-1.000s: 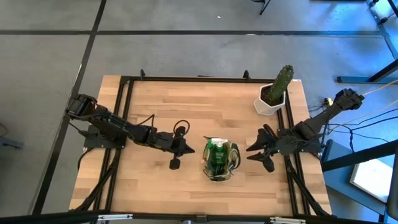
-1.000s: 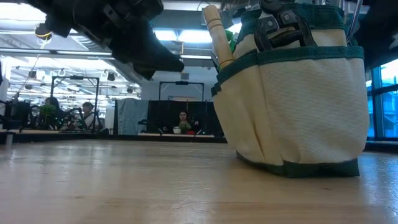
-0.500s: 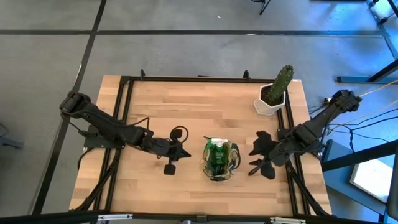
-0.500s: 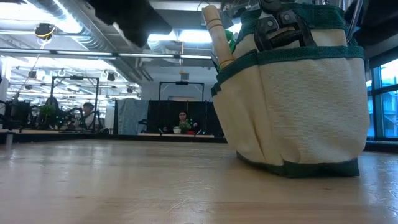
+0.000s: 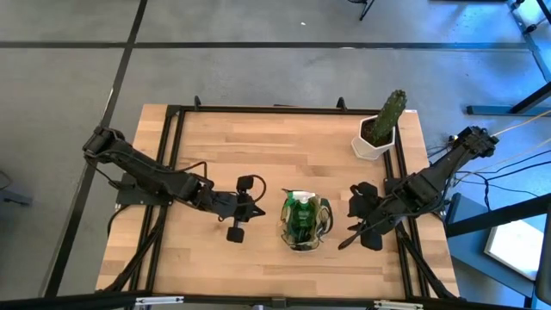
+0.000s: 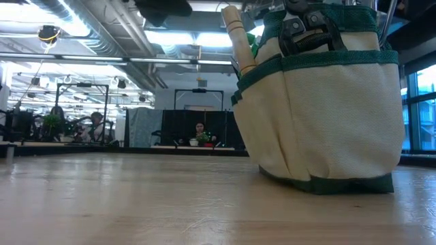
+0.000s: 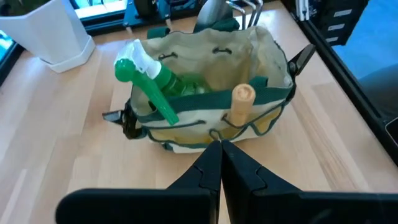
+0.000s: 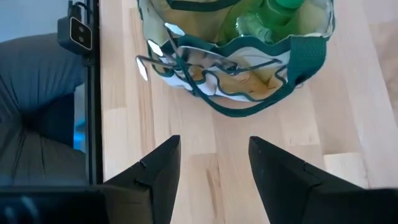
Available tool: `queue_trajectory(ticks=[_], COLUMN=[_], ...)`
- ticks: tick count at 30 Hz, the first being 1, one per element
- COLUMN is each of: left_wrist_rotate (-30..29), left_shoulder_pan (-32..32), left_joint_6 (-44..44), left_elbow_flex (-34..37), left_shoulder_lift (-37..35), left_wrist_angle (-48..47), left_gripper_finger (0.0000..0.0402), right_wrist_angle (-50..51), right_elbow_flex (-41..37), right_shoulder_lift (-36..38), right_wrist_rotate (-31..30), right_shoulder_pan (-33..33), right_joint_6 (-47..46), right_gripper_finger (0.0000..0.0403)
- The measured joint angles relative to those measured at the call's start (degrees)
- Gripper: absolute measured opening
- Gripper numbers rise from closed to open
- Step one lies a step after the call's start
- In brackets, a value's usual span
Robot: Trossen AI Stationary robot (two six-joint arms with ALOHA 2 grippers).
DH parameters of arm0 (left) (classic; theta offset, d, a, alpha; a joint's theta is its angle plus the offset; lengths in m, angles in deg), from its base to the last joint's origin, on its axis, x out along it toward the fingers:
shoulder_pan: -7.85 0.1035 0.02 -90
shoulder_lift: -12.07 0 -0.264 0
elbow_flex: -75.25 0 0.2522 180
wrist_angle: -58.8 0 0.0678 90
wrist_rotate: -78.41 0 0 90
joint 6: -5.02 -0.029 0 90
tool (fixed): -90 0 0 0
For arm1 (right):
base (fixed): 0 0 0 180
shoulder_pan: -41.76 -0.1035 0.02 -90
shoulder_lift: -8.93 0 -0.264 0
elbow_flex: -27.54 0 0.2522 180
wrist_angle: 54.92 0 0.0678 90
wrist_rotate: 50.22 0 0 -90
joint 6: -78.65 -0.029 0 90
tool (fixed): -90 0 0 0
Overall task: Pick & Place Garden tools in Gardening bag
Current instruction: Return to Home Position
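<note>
Beige and green, the bag [image 5: 303,221] stands on the surface [image 5: 258,146] between both grippers, touching neither. The left gripper [image 7: 221,148] is pressed together; the right gripper [image 8: 214,143] is spread and empty. A spray bottle [image 7: 151,88] and a wooden handle [image 7: 241,104] stick out; the tool heads are visible.

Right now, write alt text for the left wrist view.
The gardening bag stands on the wooden table holding a green spray bottle, a wooden tool handle in its side pocket. The left gripper, shut, points at it; a white pot stands beyond.
</note>
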Motion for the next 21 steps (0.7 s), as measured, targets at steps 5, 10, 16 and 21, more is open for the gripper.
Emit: queue_trajectory(ticks=[5,10,16,21], left_wrist_rotate=[0.0,0.1,-0.1,-0.6], left_shoulder_pan=[0.0,-0.4,-2.4,-4.5], left_joint_6=[-0.2,-1.7,-2.1,-2.1], left_elbow_flex=[-0.4,-0.4,-0.4,-0.4], left_shoulder_lift=[0.0,0.0,-1.2,-1.2], left_wrist_angle=[-1.1,-0.4,1.7,3.7], left_gripper_finger=[0.0001,0.0005,0.0001,0.0004], right_wrist_angle=[1.2,0.3,-9.5,-15.4], right_elbow_flex=[0.0,0.0,-2.5,-7.2], right_shoulder_lift=[0.0,0.2,3.3,6.0], right_wrist_rotate=[0.1,-2.2,-12.3,-14.9], right_shoulder_pan=[0.0,-2.3,-10.0,-14.5], right_joint_6=[-0.4,3.8,10.4,10.6], right_gripper_finger=[0.0192,0.0192,0.0192,0.0192])
